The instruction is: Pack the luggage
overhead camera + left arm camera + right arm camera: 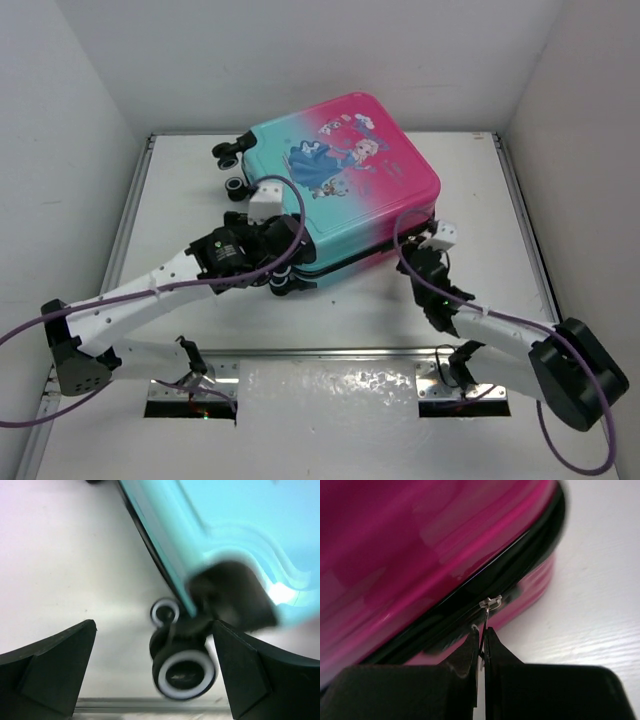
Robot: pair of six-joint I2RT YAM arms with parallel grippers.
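Our right claw point(481, 636) is pinched shut on the thin zipper pull point(489, 604) of the luggage point(345, 180). Our left claw point(154, 627) is wide open and holds nothing, with a black wheel point(185, 672) between its fingers. We see the luggage lying flat in the middle of the bench point(490, 300).

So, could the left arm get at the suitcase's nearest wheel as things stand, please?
Probably yes: the left pincer is open, and the wheel sits between its fingers with nothing blocking it.
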